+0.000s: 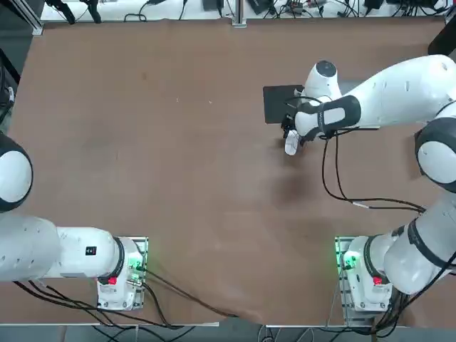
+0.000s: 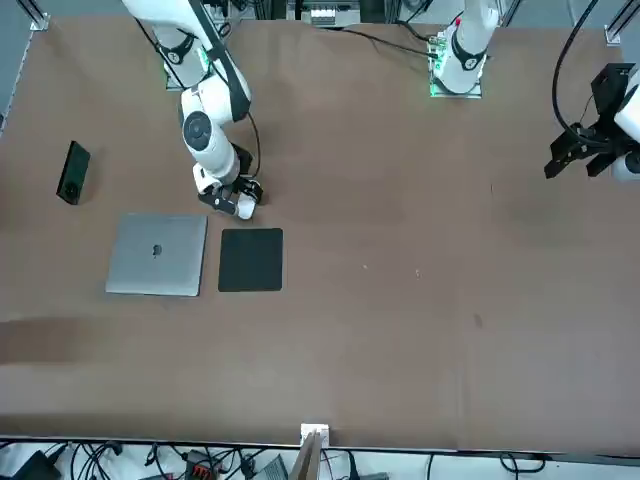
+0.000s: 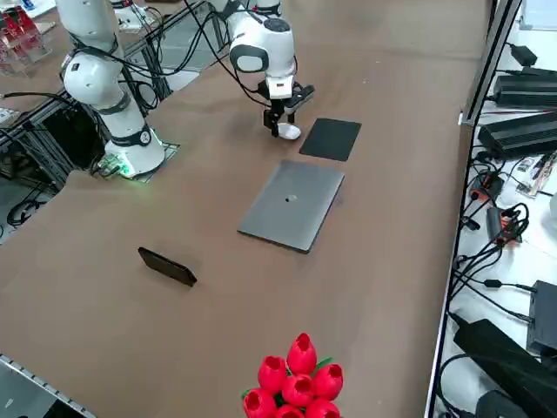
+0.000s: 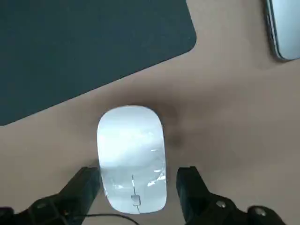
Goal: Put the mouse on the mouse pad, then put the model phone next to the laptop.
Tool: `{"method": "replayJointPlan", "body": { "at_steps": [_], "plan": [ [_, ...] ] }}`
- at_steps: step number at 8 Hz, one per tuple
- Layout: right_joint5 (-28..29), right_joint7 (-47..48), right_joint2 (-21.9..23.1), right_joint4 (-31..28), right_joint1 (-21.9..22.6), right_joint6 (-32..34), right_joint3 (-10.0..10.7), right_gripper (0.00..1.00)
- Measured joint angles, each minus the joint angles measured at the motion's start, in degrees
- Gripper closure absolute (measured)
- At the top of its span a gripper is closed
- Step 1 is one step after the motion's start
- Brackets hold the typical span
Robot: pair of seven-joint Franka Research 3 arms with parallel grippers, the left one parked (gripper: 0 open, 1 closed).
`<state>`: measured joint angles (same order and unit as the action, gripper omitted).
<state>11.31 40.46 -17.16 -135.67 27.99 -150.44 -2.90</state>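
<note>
The white mouse (image 4: 132, 150) lies on the brown table just off one edge of the black mouse pad (image 4: 84, 47), not on it. My right gripper (image 4: 138, 177) is low over the mouse, open, with one finger on each side of its rear half. From the front, the mouse (image 2: 245, 209) and gripper (image 2: 232, 198) are just behind the pad (image 2: 250, 260), and the silver laptop (image 2: 157, 255) lies beside the pad. The dark phone (image 2: 73, 171) rests apart, beyond the laptop's far side. In the top view my arm hides most of the laptop.
A bunch of red tulips (image 3: 296, 383) stands at the table's near corner in the side view. The phone (image 3: 167, 266) lies between the flowers and my arm's base (image 3: 130, 152). Cables and power bricks (image 3: 522, 131) lie off the table's edge.
</note>
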Motion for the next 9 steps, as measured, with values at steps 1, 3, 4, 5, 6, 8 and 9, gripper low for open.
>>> {"method": "replayJointPlan", "body": {
  "at_steps": [1, 3, 4, 5, 6, 8, 9],
  "plan": [
    [0.0, 0.0, -0.3, 0.0, 0.0, -0.3, 0.0, 0.0],
    [0.0, 0.0, -0.6, 0.0, 0.0, -1.1, 0.0, 0.0],
    [0.0, 0.0, -0.6, 0.0, 0.0, -1.4, 0.0, 0.0],
    [0.0, 0.0, -0.6, 0.0, 0.0, -1.7, 0.1, 0.0],
    [0.0, 0.0, -0.7, 0.0, 0.0, -1.9, 0.1, 0.0],
    [0.0, 0.0, -1.8, 0.0, 0.0, -3.3, 0.1, 0.0],
    [0.0, 0.0, -2.7, 0.0, 0.0, -4.8, 0.1, 0.01]
  ]
}}
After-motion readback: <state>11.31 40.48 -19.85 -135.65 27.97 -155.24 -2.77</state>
